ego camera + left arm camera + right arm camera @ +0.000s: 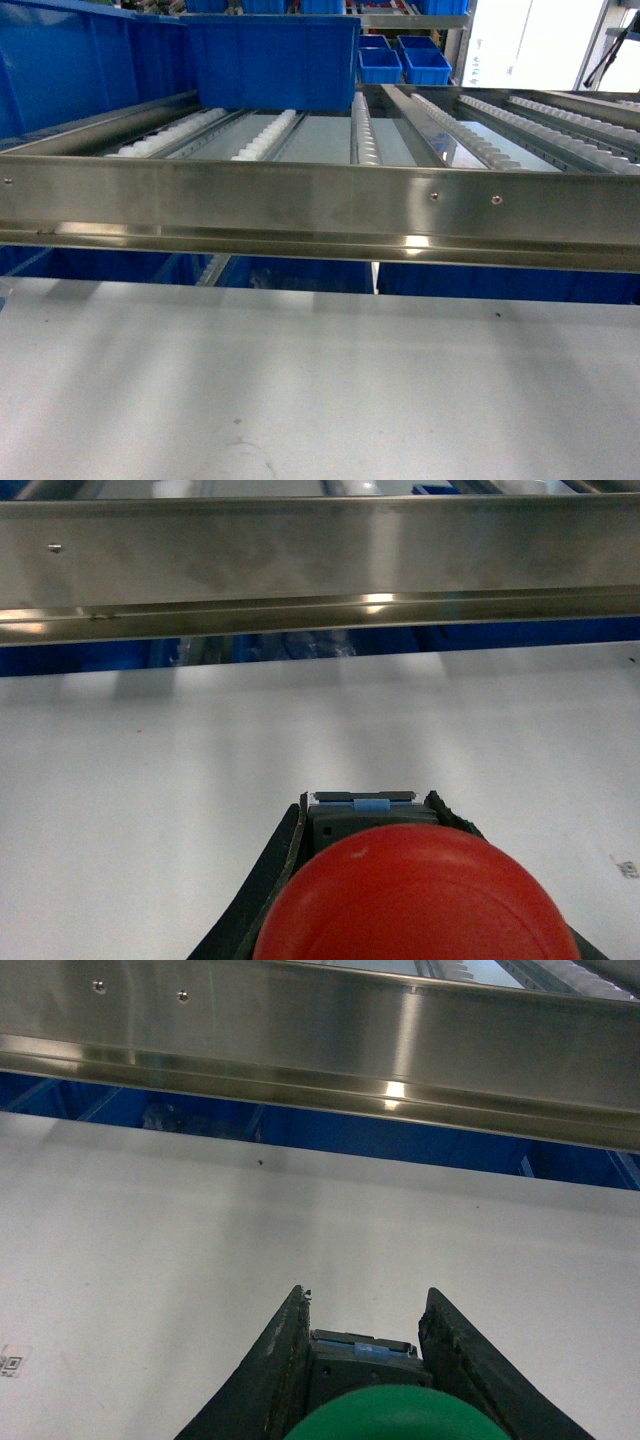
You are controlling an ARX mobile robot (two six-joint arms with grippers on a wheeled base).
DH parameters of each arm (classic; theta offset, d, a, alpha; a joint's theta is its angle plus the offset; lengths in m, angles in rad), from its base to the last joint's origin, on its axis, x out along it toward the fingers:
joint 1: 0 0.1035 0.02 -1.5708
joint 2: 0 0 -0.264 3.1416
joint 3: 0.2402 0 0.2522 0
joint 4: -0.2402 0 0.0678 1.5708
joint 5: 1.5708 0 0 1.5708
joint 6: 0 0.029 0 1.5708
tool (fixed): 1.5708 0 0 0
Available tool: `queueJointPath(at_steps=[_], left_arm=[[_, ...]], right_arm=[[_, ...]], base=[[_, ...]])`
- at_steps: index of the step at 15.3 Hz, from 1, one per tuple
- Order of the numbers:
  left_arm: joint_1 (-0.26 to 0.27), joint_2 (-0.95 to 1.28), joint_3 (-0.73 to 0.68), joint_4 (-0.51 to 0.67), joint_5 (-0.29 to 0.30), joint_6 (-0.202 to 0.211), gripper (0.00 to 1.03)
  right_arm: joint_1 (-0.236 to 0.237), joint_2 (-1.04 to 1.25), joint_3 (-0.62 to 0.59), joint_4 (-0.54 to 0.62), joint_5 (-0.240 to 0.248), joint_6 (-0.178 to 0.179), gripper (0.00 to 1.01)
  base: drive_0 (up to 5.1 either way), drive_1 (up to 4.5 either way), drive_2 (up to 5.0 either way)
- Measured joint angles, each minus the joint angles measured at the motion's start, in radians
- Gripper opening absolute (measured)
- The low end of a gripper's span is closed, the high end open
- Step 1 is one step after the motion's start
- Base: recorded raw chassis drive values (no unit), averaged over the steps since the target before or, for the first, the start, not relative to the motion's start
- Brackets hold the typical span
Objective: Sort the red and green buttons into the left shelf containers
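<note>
The left gripper (372, 810) is closed around a red-capped push-button with a stubby grey body (415, 895), held above the white bench (150, 800). The right gripper (365, 1310) likewise clamps a green-capped push-button on a dark grey body (385, 1412). Neither arm shows in the head view. Beyond the bench's far edge runs a shiny steel rail (320, 205); on the white rollers (265, 135) behind it, far left, sit large bright-blue plastic bins (270, 60).
</note>
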Motion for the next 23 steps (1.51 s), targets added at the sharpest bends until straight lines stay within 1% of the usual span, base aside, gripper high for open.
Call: queueJointPath(at_steps=[4,23], left_arm=[[0.003,0.000,0.000,0.002,0.000,0.000,0.27],[0.005,0.000,0.000,0.000,-0.003,0.000,0.27]], right_arm=[[0.000,0.000,0.000,0.000,0.000,0.000,0.29],[0.000,0.000,0.000,-0.001,0.000,0.000,0.29]], base=[[-4.8,2.58,2.6],[-4.7,1.07,3.7]])
